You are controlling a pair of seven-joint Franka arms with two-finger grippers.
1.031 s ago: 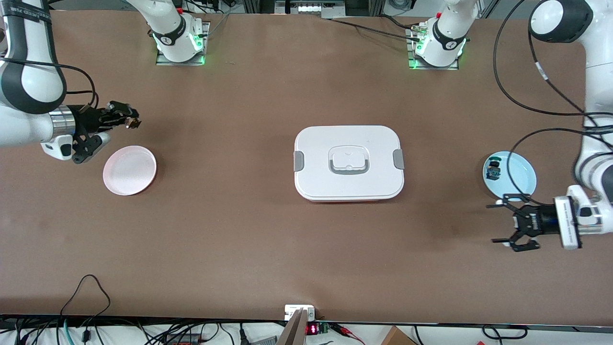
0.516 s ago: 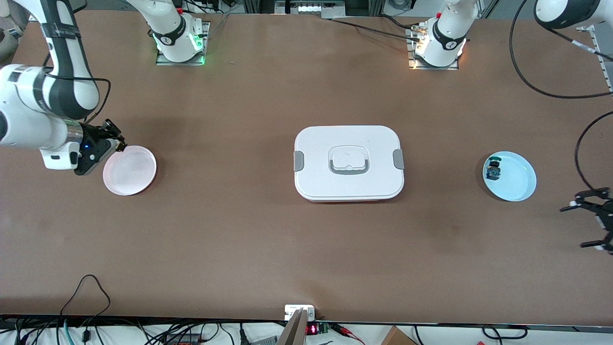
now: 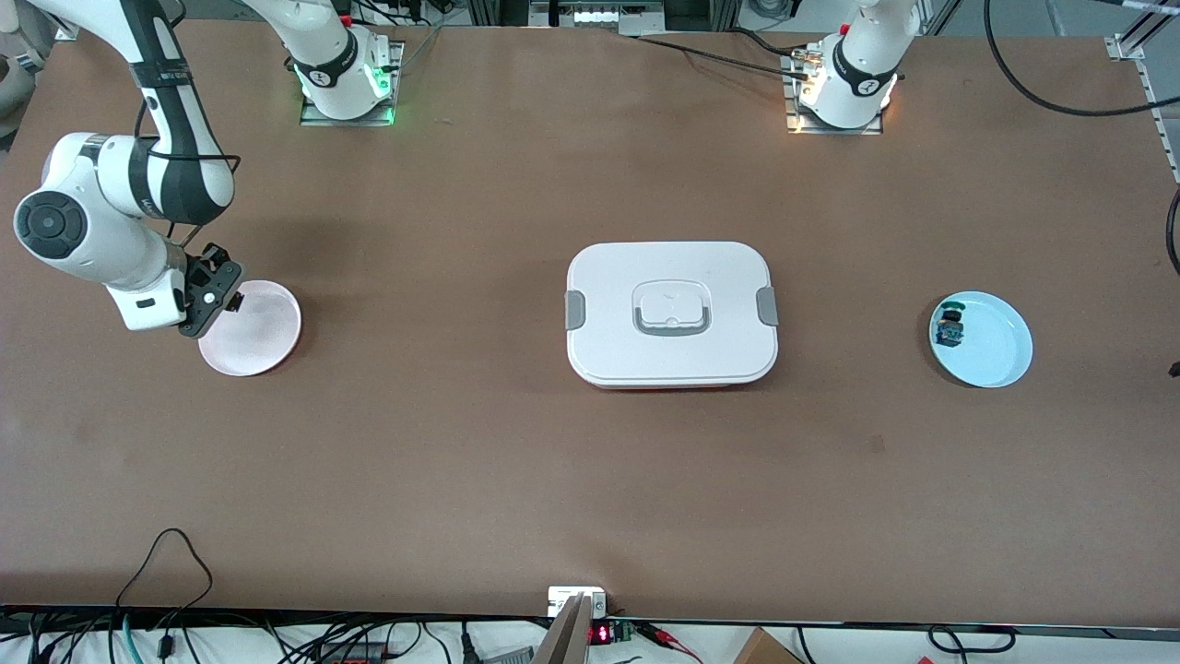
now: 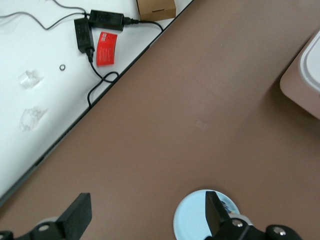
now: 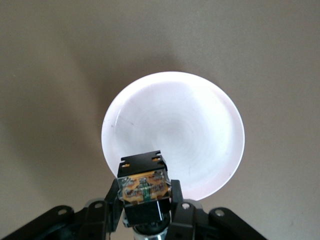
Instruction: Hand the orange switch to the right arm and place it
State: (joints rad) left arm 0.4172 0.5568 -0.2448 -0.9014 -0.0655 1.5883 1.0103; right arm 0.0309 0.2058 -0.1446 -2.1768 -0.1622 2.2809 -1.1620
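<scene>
**Table Layout**

The rectangular lidded container [image 3: 672, 314] sat at the table's centre. The round pink plate [image 3: 258, 341] lay toward the right arm's end, under the right gripper [image 5: 145, 192] holding the orange switch [image 5: 144, 186]. The round blue plate [image 3: 991, 346], toward the left arm's end, held a small blue-green part [image 3: 948, 330].

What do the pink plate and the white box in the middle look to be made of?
Pink plate: probably plastic or melamine, smooth and slightly glossy, with an even sheen. White box: likely matte moulded plastic, with rounded corners, grey side clips and a recessed handle.

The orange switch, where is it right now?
The orange switch is held in the right gripper, over the pink plate's edge, at the right arm's end.
</scene>
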